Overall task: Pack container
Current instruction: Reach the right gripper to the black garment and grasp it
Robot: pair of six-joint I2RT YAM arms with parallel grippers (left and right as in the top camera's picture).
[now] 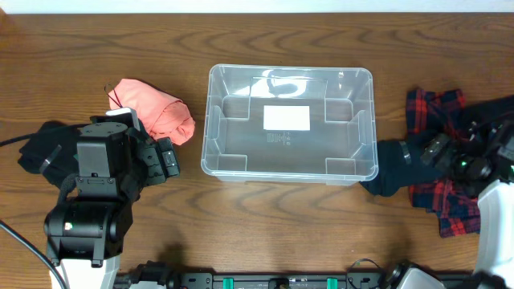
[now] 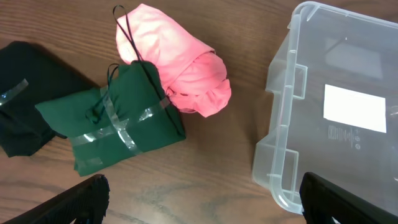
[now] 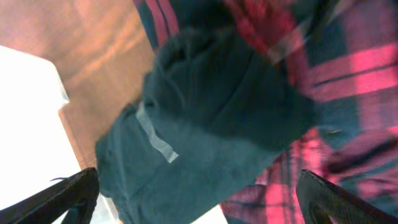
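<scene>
The container (image 1: 365, 164) is a clear plastic bin with a white label on its bottom, standing empty at the table's middle; its corner shows in the left wrist view (image 2: 280, 149). My left gripper (image 2: 202, 199) is open and empty above bare wood, between the container and a taped green bundle (image 2: 118, 121). A pink bundle (image 2: 177, 59) lies just beyond the green one and also shows in the overhead view (image 1: 157, 108). My right gripper (image 3: 199, 199) is open above a taped dark teal bundle (image 3: 205, 130), which lies on a red plaid cloth (image 3: 348, 81).
A black cloth (image 1: 36, 148) lies at the far left, partly under my left arm. The dark teal bundle (image 1: 389, 170) lies just right of the container, with the plaid cloth (image 1: 438, 201) spread beyond it. The green bundle is hidden in the overhead view.
</scene>
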